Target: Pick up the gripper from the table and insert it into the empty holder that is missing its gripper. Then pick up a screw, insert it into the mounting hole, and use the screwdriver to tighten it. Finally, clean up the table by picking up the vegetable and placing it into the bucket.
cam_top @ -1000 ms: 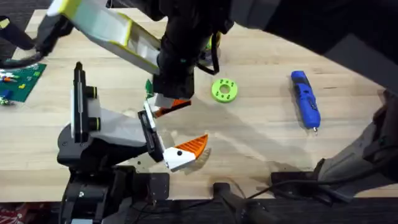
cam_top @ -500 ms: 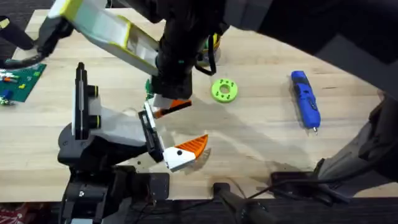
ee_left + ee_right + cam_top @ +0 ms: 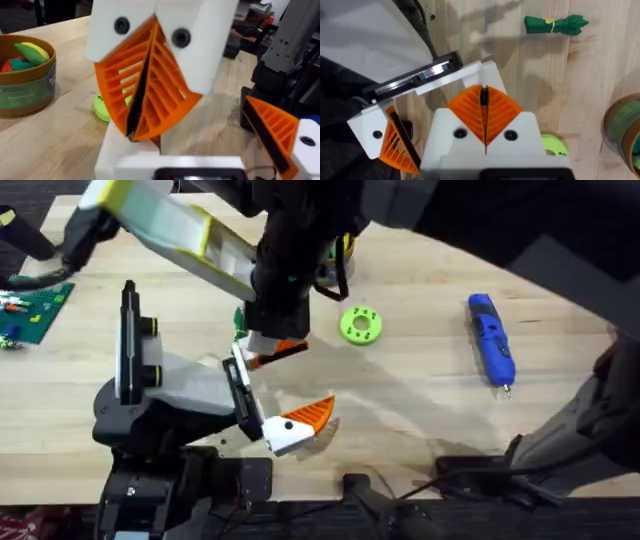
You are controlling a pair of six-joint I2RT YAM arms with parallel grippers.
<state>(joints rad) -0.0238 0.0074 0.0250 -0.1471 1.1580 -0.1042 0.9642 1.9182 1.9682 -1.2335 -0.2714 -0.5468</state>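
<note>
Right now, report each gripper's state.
Left gripper: open, orange pads wide apart, nothing visibly held.
Right gripper: closed, orange pads pressed together, nothing visibly held.

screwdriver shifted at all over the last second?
No. The blue screwdriver lies at the same spot and angle on the table, just as far right of the lime-green disc as before.

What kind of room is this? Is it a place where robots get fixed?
Probably a robotics lab or workshop. A light wooden table holds a blue electric screwdriver and a green circuit board, and two robot arms work over it. Toy vegetables sit in a bucket, so it looks like practice.
</note>
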